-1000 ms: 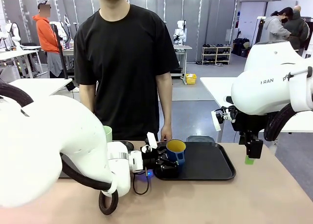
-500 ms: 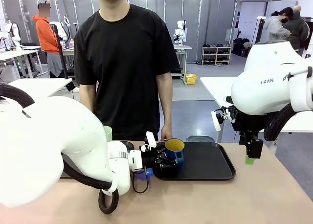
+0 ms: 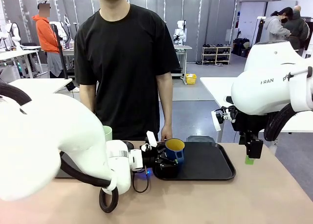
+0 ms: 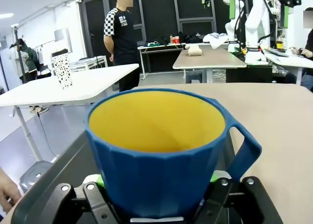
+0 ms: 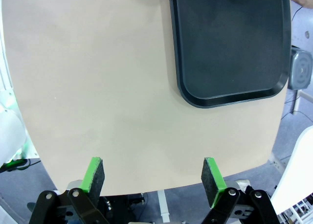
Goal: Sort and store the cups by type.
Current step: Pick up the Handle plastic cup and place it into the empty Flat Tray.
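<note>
My left gripper (image 3: 167,161) is shut on the dark blue mug (image 3: 175,149), holding it upright at the left end of the black tray (image 3: 210,166). In the left wrist view the mug (image 4: 156,160) stands close up, yellow inside, handle to the right, with green pads (image 4: 213,176) pressed on both sides of it. A pale mint-green tumbler (image 3: 108,133) stands behind my left arm, partly hidden. My right gripper (image 3: 250,158) hangs open above the table right of the tray. In its own view the right gripper (image 5: 154,174) holds nothing, with bare tabletop below.
A person in a black shirt stands at the far side, one hand (image 3: 166,133) resting near the tray's back left corner. A grey object (image 3: 200,139) lies behind the tray (image 5: 230,43). The tray's right part is bare. A white black-patterned cup (image 4: 62,70) stands on another table.
The blue mug and my left gripper have barely moved. The right arm and the person have not moved.
</note>
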